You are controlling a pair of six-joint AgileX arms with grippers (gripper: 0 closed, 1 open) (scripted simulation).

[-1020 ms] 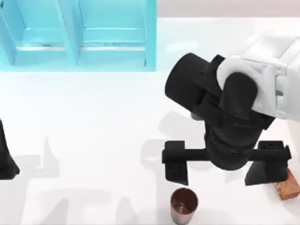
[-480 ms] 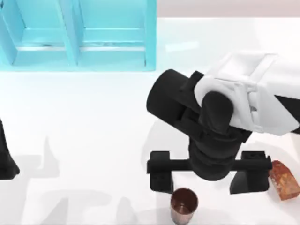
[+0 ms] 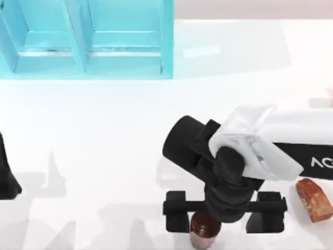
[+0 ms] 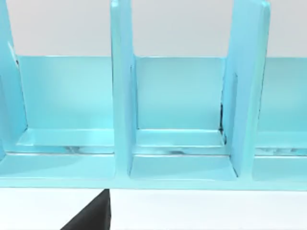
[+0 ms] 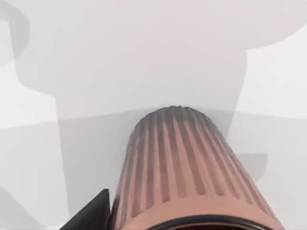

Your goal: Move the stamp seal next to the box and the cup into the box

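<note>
Now, over the table's [image 3: 104,156] near edge, my right gripper [image 3: 225,217] hangs with jaws spread wide, holding nothing, left finger just beside the upright cup [image 3: 204,229]. Off right lies the stamp seal [image 3: 314,200]; the box [image 3: 88,39] sits far left, my left arm [image 3: 6,174] parked.

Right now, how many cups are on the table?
1. The copper-brown cup stands at the table's near edge, between the right gripper's wide-open fingers. The stamp seal beside it is no cup.
</note>
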